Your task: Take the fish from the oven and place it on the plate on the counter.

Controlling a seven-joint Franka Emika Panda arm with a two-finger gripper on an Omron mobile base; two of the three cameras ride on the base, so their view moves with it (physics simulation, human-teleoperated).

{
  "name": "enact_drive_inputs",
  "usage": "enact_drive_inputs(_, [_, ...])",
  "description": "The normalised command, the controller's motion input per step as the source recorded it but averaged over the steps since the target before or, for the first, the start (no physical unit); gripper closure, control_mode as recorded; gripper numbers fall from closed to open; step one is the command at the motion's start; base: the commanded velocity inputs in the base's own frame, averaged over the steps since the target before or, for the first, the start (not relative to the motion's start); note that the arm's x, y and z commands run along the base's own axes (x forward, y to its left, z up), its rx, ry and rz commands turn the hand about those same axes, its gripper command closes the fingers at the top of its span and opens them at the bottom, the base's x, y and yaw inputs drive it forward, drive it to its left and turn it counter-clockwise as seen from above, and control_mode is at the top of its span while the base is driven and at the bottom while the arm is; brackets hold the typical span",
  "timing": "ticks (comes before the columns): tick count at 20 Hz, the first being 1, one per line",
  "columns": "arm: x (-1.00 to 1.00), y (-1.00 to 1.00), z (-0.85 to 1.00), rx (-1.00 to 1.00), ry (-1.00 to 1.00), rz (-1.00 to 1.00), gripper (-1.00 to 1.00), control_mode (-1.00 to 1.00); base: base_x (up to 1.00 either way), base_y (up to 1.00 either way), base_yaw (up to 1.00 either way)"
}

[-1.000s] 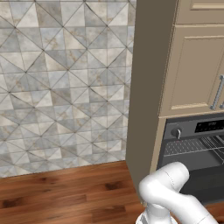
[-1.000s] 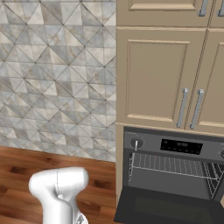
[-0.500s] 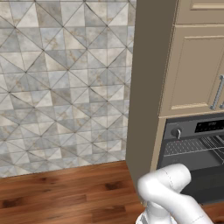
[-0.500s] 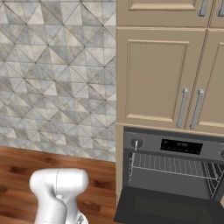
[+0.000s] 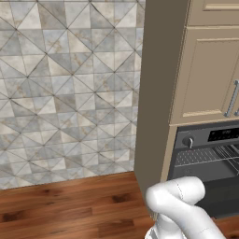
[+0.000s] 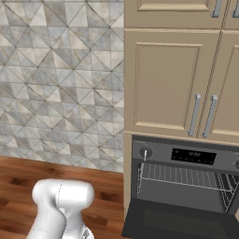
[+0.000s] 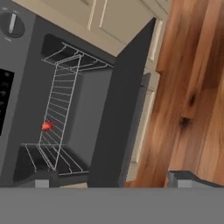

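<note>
Red fish (image 7: 47,126) on oven (image 7: 65,109) rack, door (image 7: 120,109) open alongside.

Even, flat light — slightly soft render

My white arm (image 5: 179,205) has crept a touch — its elbow joint now sits slightly toward three o'clock in the right base view (image 6: 63,198) — oven (image 6: 184,186) and wall unmoved.
</note>
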Motion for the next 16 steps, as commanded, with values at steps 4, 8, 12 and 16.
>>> enact_drive_inputs(4, [-0.2,0.2,1.0,-0.02,0.0,0.0,-1.0,-1.0,0.0,0.0,0.0])
enact_drive_inputs(8, [-0.06,0.23,1.0,-0.01,0.0,-0.01,-1.0,-1.0,0.0,0.0,0.0])
enact_drive_inputs(12, [0.01,0.26,1.0,-0.01,0.0,-0.02,-1.0,-1.0,0.0,0.0,0.0])
enact_drive_inputs(16, [0.54,0.41,0.53,-0.04,0.0,-0.05,-1.0,-1.0,0.0,0.0,0.0])
